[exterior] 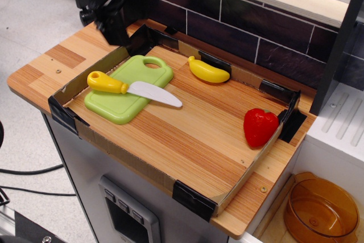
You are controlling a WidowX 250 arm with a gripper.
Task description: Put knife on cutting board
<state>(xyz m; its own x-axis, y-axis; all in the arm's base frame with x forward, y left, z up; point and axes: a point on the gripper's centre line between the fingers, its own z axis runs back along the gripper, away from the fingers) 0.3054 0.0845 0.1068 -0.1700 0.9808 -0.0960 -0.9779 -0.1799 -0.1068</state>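
Observation:
The knife, with a yellow handle and a white blade, lies across the light-green cutting board. Its handle is over the board's left edge and its blade tip reaches past the right edge onto the wood. My gripper is a dark, motion-blurred shape high above the tray's back-left corner, well clear of the knife. It holds nothing and its jaws look apart.
A yellow toy banana lies near the tray's back wall. A red toy strawberry sits at the right side. A low cardboard rim with black corner pieces surrounds the wooden top. A dark tiled wall stands behind. An orange bowl sits below right.

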